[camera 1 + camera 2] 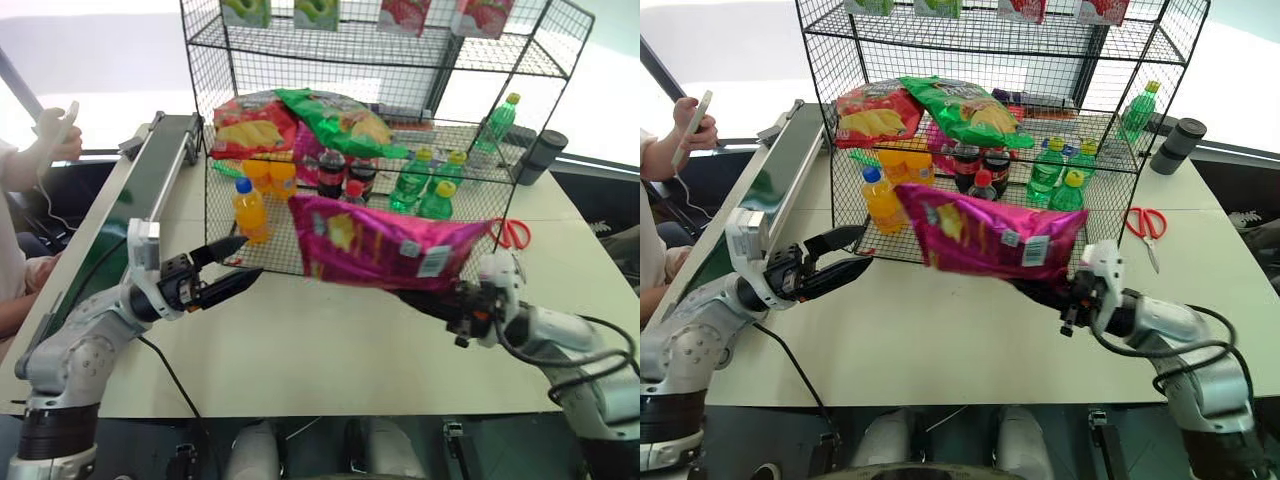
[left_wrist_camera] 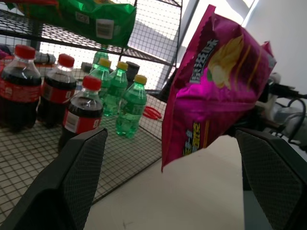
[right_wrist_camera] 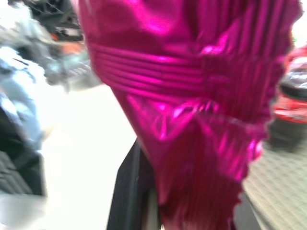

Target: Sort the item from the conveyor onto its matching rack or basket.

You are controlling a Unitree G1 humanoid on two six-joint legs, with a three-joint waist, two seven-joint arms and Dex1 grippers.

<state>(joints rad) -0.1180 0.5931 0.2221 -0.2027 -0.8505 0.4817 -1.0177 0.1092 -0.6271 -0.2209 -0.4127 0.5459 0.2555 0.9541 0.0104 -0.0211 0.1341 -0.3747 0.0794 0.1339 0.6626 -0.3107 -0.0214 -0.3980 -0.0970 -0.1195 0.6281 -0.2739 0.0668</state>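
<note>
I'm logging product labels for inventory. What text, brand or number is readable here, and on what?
"原汁味": large white characters on the magenta chip bag, best reading only.
Small yellow print lower on that bag: too small.
Cola bottles, red chip bag, green chip bag: labels unreadable.

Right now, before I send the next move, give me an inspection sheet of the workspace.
Surface: pale table, bare in front of the rack.
Job's things: magenta-pink chip bag held in the air before the black wire rack; green conveyor at the table's left edge.
Clutter: rack holds a red chip bag, a green chip bag, cola, green and orange bottles; red scissors and a black cup lie to the rack's right.
Grippers: left claw open, off the bag; right claw shut on the bag's end.
Cables: black cable under the left arm.
Surroundings: a person's hand holds a phone at left.
</note>
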